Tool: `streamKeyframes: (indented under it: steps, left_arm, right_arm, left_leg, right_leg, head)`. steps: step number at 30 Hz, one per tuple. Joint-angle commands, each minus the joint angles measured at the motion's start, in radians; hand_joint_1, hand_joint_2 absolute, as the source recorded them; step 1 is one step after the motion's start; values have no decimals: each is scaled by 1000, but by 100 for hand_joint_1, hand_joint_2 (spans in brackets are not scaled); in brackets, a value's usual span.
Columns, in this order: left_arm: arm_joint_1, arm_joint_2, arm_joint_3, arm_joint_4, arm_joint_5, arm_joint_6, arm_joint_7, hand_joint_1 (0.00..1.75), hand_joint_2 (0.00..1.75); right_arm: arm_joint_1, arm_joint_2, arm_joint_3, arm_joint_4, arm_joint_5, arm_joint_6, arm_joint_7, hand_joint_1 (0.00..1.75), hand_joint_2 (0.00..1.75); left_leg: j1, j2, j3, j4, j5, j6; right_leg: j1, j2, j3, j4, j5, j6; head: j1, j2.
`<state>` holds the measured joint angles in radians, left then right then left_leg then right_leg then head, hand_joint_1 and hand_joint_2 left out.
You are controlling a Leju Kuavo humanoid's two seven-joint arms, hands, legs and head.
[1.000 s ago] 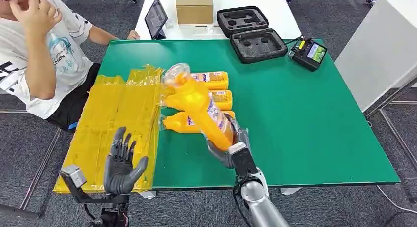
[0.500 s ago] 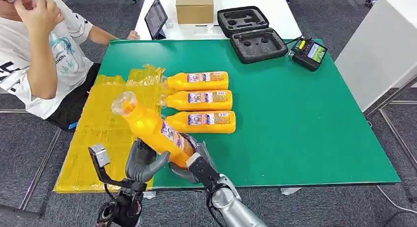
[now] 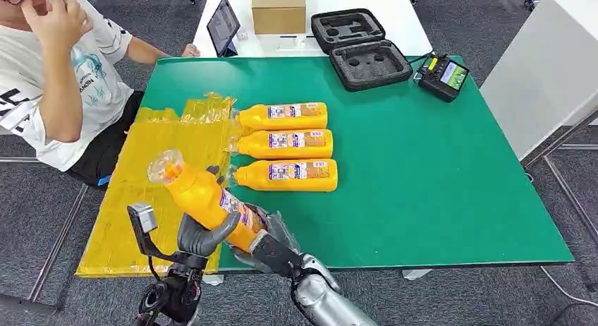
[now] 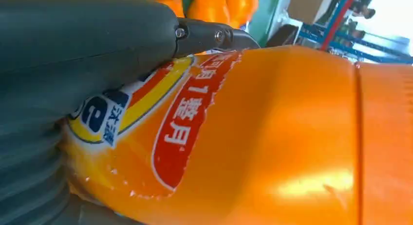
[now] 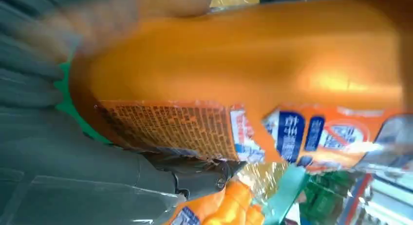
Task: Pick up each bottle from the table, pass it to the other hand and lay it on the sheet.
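An orange bottle with a clear cap is tilted up over the table's front left corner, above the edge of the yellow sheet. Both hands are on it: my left hand wraps its lower body from the left, and my right hand grips its base from the right. Up close, the left hand lies across the bottle's label, and the right hand sits under the bottle. Three more orange bottles lie side by side on the green table.
A person sits at the table's left, beside the sheet. At the far edge are a tablet, a cardboard box, an open black foam case and a small screen device. A white table stands to the right.
My right hand carried the bottle left from above the lying bottles to the front left corner. The left hand, open before, has closed around it.
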<state>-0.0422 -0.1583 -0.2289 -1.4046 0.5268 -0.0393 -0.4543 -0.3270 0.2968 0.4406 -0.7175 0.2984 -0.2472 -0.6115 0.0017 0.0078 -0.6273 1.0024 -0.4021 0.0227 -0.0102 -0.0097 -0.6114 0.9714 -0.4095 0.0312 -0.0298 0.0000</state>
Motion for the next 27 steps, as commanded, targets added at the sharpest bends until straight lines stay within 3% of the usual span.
streamKeyframes:
  steps: [1,6,7,8,26,27]
  left_arm:
    - [-81,20,-20,96,14,7,-1,0,175]
    - [-84,22,-14,116,30,-4,-23,0,175]
    - [-89,20,-11,115,31,-4,-23,28,175]
    - [-90,19,-7,113,34,-5,-25,169,175]
    - [-87,18,8,107,24,-23,-37,175,175]
    - [-91,19,7,106,19,-22,-38,175,175]
  right_arm:
    - [-19,11,147,140,72,-4,55,175,175]
    - [-31,7,161,156,101,4,67,175,175]
    - [-36,7,159,162,101,4,69,175,175]
    - [-38,7,157,165,101,1,68,175,175]
    - [-58,0,130,152,125,-52,64,175,175]
    - [-60,0,128,146,128,-63,63,133,175]
  left_leg:
    - [1,-3,5,0,-2,-1]
    - [1,-3,4,-1,-1,-1]
    - [1,-4,5,-1,-2,-1]
    - [1,-3,5,0,-2,-1]
    - [1,-3,7,0,-3,-2]
    - [1,-3,4,0,-1,-1]
  right_leg:
    - [1,-2,6,-1,-2,-1]
    - [1,-2,5,-1,-2,-1]
    - [1,-3,6,-1,-3,-1]
    - [1,-2,6,-1,-2,-1]
    - [1,-2,7,0,-4,-1]
    - [1,-2,4,0,-2,-1]
  head:
    - [0,0]
    - [0,0]
    - [0,0]
    - [0,0]
    - [0,0]
    - [0,0]
